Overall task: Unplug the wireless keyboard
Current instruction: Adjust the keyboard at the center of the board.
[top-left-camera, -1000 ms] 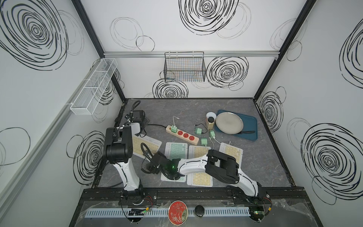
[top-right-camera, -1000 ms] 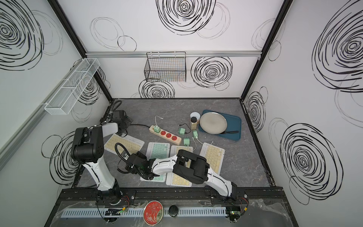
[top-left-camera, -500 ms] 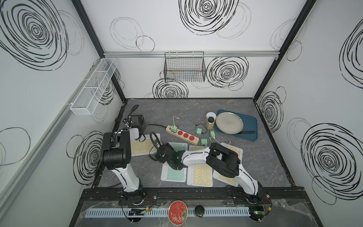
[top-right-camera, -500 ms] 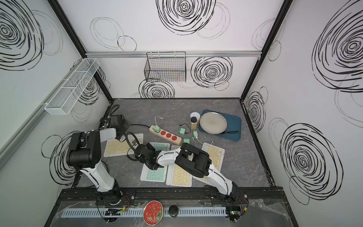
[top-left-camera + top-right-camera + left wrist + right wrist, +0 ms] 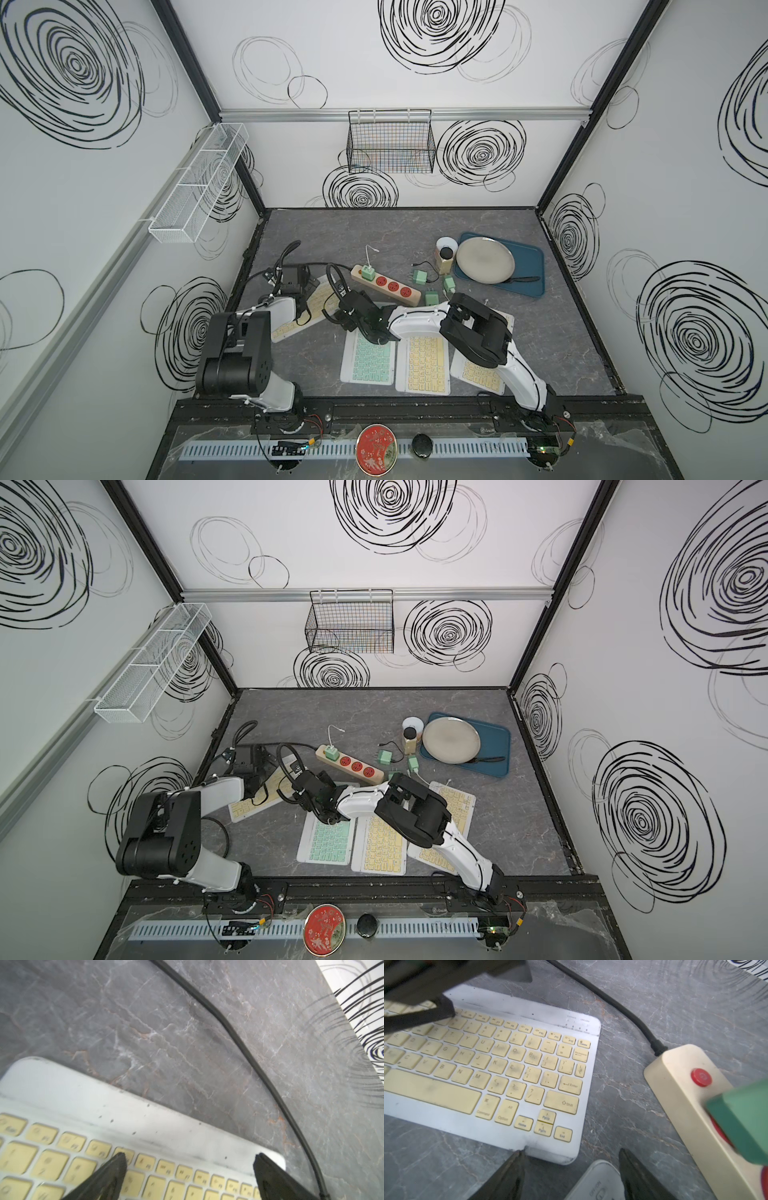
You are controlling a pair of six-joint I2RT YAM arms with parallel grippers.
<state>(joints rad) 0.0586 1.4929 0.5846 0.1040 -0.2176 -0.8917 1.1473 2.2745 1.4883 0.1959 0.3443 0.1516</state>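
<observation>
Right wrist view shows the yellow keyboard (image 5: 492,1064) near the left edge of the desk (image 5: 623,1095) without a cable, so unplugging appears done; left gripper (image 5: 190,1157) spread wide, right gripper (image 5: 571,1151) partly spread, both empty.

Slim white wireless keyboard with pale yellow keys (image 5: 318,301): flat on the table, left side, keys up, skewed diagonally. Keys and top bezel have dark smudges. Its right end is near the cream power strip's (image 5: 384,283) cord end, not touching. Small green charger (image 5: 367,272) sits plugged into the strip. The charger's short white cable (image 5: 368,254) runs toward the far side, connector end loose.
</observation>
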